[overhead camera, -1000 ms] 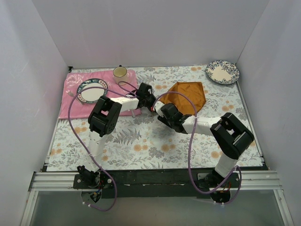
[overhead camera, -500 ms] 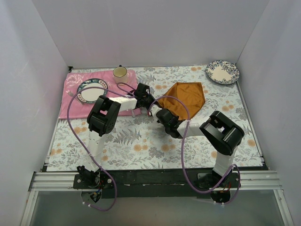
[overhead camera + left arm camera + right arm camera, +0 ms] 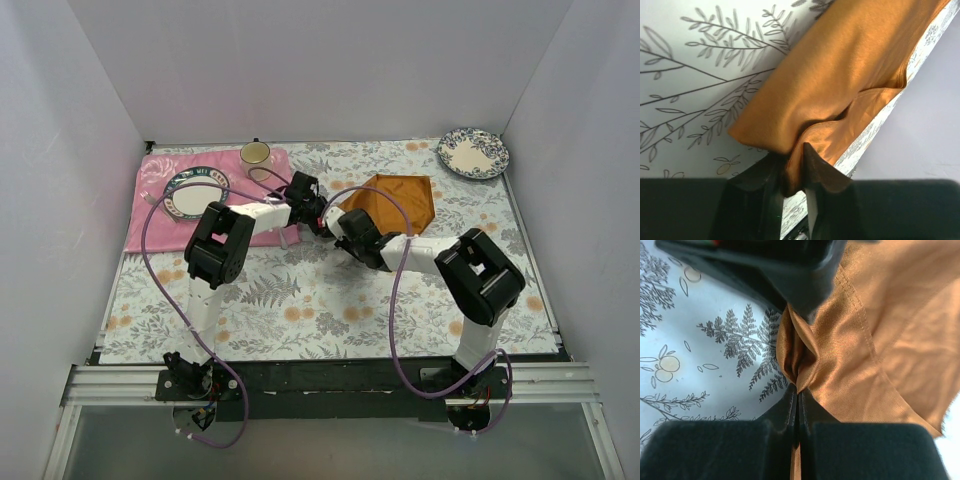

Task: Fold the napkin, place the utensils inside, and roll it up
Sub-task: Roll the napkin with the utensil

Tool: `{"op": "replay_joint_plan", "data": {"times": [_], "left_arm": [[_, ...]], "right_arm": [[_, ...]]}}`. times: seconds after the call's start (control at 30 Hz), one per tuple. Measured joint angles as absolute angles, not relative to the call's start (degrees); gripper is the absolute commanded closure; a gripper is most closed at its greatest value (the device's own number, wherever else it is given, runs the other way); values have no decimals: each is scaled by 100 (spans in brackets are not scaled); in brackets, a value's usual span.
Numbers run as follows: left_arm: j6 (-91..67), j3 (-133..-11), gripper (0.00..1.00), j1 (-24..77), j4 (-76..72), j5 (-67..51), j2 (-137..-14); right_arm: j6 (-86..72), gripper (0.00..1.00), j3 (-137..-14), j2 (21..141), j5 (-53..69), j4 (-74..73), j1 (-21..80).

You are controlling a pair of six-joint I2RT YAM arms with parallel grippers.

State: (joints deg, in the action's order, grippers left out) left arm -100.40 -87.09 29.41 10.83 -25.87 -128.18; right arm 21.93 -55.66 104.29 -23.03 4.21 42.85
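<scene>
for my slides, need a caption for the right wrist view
Close-up: right gripper pinching a bunched edge of the orange napkin over the leaf-print tablecloth, left gripper at the same fold.

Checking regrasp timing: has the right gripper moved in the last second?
Yes. In the top view the right gripper shifted slightly to the left, nearer the cup, onto the napkin at its left corner.

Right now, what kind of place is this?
Probably a robot test booth staged as a dining table: plain white walls enclose a floral tablecloth with a plate, a cup and an orange napkin.
</scene>
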Motion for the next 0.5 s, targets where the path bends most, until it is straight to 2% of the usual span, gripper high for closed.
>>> {"op": "replay_joint_plan", "data": {"times": [0.17,0.23,0.5], "left_arm": [[-9640,-8958,71,2941,1402,-2438,-12818],[-9485,-9024,65,2941,1505,-2377,-12818],[-9067,-9102,52,2941,1712,-2106,-12698]], "right_arm": [[1870,99,-5975,10418,-856,-183,3658],[1772,99,-6104,10420,-270,-384,3393],[1413,99,-6412,10604,1356,-768,2689]]}}
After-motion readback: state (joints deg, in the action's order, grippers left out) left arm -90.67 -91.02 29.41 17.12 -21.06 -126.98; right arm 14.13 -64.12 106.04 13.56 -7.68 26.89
